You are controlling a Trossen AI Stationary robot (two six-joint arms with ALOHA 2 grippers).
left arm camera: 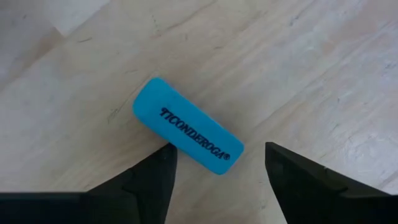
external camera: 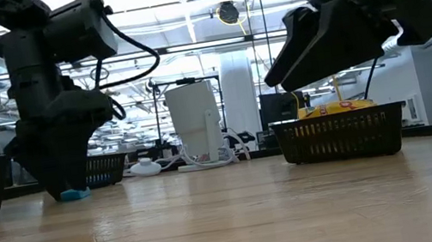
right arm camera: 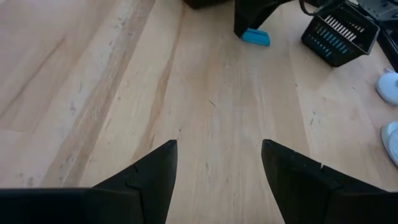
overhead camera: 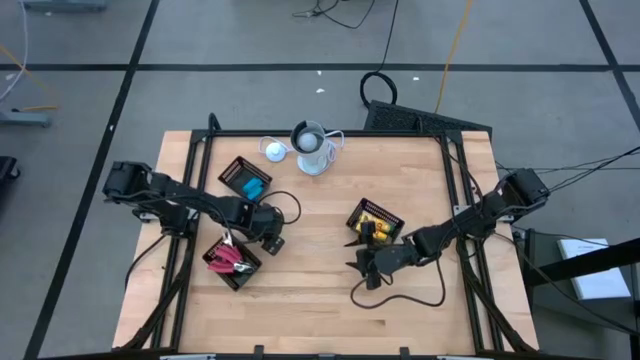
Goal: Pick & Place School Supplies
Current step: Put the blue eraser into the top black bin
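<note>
Left wrist view shows a blue eraser [left arm camera: 188, 134] lying flat on bare table [left arm camera: 298, 68], set diagonally, with the left gripper [left arm camera: 217, 165] poised over it. Fingers are spread; one fingertip [left arm camera: 163, 163] sits at the eraser's long edge, the other stands clear of it. Nothing is pinched.

Low view confirms the left gripper [external camera: 65, 181] is down at table level with the eraser [external camera: 75, 194] resting on the wood at its foot. High view places this between three baskets: one [overhead camera: 245, 178] holding blue items beyond it, one [overhead camera: 232, 260] with red-handled tools on the near side, and a third [overhead camera: 376, 221] with yellow pieces to the right.

Right gripper [right arm camera: 217, 163] hangs above open table near the yellow basket, fingers spread, holding nothing (judged to be waiting).

Assessment of the step in hand: the eraser is loose on the table and needs a grasp.
- The eraser lies askew to the finger line; the wrist should turn so the pads meet its two long sides squarely.
- The gripper should centre over the eraser's middle, since an end grip may pivot it.
- Fingers should reach the table before closing, as the piece is low.
- Its destination is probably the blue basket, judging by the contents.
</note>
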